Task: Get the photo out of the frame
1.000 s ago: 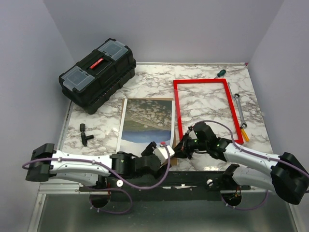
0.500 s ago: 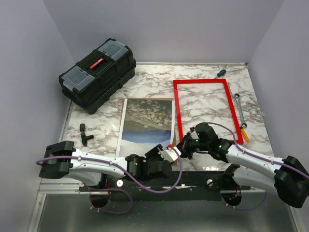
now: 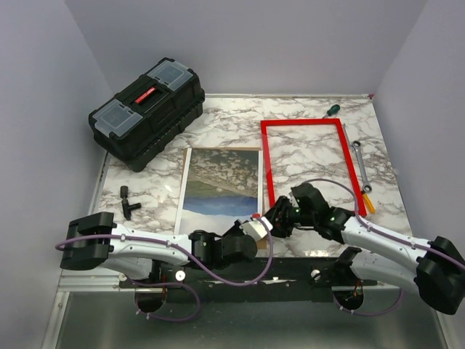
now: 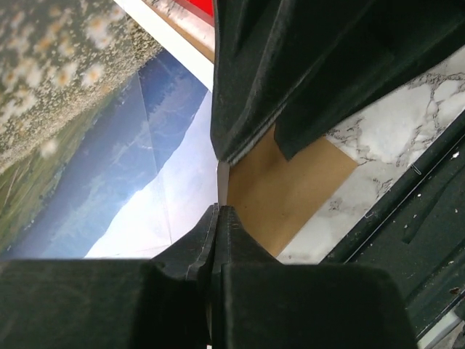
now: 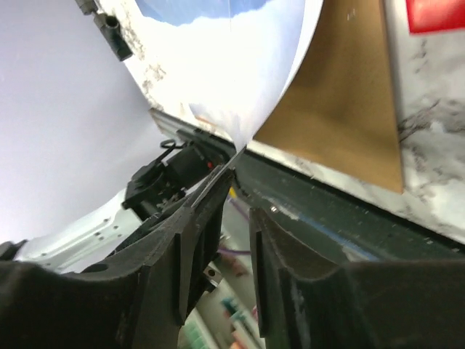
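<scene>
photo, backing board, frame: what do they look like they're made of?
The photo: thin paper, seemingly semi-gloss. Its corner curls up and fold lines show in the left wrist view. The backing board: plain matte brown, probably card or fibreboard. The frame: bright red, thin and flat. It could be plastic or painted, can't tell which.

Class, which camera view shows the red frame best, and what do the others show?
Top external: the red frame shows in part, its near side mostly hidden by the right arm, flat on the table. Left wrist catches only a red sliver at its top edge; right wrist only one red corner.
</scene>
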### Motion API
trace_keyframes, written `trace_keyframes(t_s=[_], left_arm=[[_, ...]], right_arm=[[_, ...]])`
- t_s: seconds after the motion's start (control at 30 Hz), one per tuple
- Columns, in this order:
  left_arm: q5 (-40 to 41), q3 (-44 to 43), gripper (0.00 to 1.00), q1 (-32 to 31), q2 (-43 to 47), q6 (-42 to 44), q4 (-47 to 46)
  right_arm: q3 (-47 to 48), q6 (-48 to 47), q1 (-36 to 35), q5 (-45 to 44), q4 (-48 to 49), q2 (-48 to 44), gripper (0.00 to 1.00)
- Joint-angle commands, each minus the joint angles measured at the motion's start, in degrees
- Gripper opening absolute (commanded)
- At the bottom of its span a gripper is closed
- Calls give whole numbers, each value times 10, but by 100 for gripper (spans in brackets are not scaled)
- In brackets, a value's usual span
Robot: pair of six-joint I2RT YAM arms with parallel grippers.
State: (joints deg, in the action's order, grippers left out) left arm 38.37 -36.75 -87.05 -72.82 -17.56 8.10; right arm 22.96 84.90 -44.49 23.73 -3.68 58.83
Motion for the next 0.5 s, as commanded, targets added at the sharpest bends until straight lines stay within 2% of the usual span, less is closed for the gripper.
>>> trace_keyframes(t_s=[0.0, 0.07, 0.17, 0.27, 0.37, 0.47], left_arm=[[-13, 24, 0, 4, 8, -9, -27], [-15, 29, 0, 4, 14, -11, -29], [-17, 33, 0, 4, 16, -14, -33], [-19, 34, 0, 4, 18, -15, -35], [-21, 30, 0, 4, 21, -13, -34], [-23, 24, 0, 4, 25, -10, -32]], right_arm=[[30, -56, 8, -105, -85, -40, 52], [13, -47, 17, -127, -89, -61, 66], [-22, -34, 37, -115, -44, -63, 80], [-43, -23, 43, -80, 28, -21, 80], [-31, -43, 43, -66, 56, 41, 78], [-20, -55, 44, -38, 90, 95, 72]])
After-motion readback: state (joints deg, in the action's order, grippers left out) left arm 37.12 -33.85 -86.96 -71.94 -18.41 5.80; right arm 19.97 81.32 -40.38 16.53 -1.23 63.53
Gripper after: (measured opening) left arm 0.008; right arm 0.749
